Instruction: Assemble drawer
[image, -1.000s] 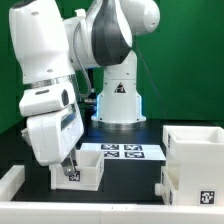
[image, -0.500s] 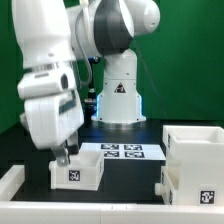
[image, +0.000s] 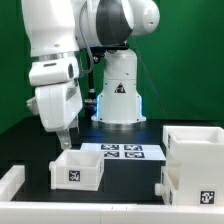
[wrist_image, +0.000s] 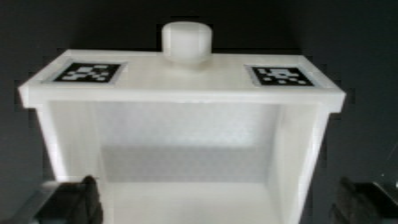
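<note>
Drawer (image: 78, 168) sits beside marker board (image: 122, 151); end effector (image: 66, 143) hovers, fingers apart, empty.

Exterior view: gripper (image: 64, 141) fingers too small to tell their spacing. Big box (image: 196, 163) cut off by the right edge. Wrist view: fingertips (wrist_image: 68, 203) cropped at the edge; drawer (wrist_image: 178, 120) soft-focused, tag patterns unreadable.

- Drawer (image: 77, 168): white all over, with a square black-and-white tag marker on its side.
- Marker board (image: 121, 151): white, patterned with black tags.
- Large tall box (image: 195, 165): white, several black-and-white tags.
- Counter (image: 130, 188): black.
- Backdrop (image: 185, 60): green.
- Arm (image: 60, 60): white, grey joints.
</note>
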